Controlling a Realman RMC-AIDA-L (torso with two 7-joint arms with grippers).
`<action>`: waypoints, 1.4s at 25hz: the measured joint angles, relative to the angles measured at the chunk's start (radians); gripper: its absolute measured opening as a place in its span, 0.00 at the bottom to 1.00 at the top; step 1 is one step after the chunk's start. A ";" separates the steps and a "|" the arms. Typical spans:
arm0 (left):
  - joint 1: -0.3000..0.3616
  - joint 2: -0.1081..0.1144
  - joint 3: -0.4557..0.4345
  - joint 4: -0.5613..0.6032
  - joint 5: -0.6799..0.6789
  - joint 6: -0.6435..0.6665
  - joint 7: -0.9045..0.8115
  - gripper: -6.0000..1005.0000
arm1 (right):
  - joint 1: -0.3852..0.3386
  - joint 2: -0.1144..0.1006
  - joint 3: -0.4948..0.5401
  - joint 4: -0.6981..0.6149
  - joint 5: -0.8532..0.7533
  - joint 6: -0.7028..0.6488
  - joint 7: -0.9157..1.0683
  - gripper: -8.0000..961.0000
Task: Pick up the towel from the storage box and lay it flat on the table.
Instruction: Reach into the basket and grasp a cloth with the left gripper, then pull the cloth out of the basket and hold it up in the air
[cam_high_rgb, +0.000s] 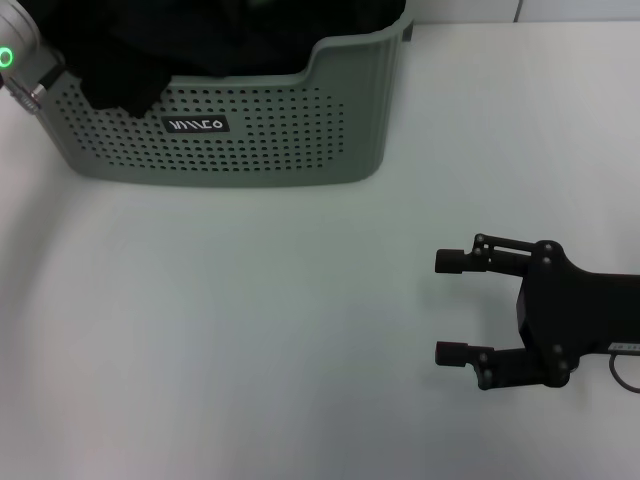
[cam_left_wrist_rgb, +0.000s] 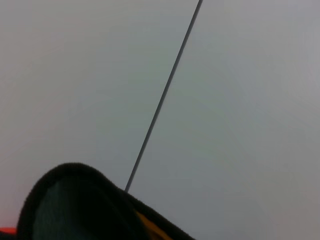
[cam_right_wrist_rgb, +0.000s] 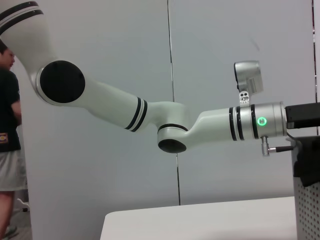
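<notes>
The grey-green storage box (cam_high_rgb: 260, 150) stands at the back left of the white table (cam_high_rgb: 250, 330), its perforated wall (cam_right_wrist_rgb: 306, 210) also at the edge of the right wrist view. Black fabric (cam_high_rgb: 120, 80) spills over its near rim. My left arm's wrist (cam_high_rgb: 20, 62) hangs over the box's left end, with its gripper lost among the dark cloth. In the left wrist view, a black-edged fold (cam_left_wrist_rgb: 75, 172) lies close, with a sliver of the yellow towel (cam_left_wrist_rgb: 150, 227) under it. My right gripper (cam_high_rgb: 445, 306) rests open and empty low over the table at the right.
The box carries a small black label (cam_high_rgb: 196, 125) on its front wall. A person (cam_right_wrist_rgb: 7, 125) stands beyond the table's left side. Bare tabletop stretches between the box and my right gripper.
</notes>
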 joint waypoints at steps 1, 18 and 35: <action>-0.001 0.000 0.000 -0.002 -0.001 0.000 0.000 0.02 | 0.000 0.000 -0.001 0.000 0.000 0.000 -0.001 0.81; -0.003 -0.001 -0.010 -0.032 -0.015 0.028 0.001 0.15 | -0.002 0.002 -0.004 0.014 0.000 0.005 -0.002 0.80; 0.153 0.040 -0.026 -0.004 -0.316 0.978 -0.192 0.01 | 0.000 0.003 -0.002 0.028 0.036 0.007 -0.036 0.79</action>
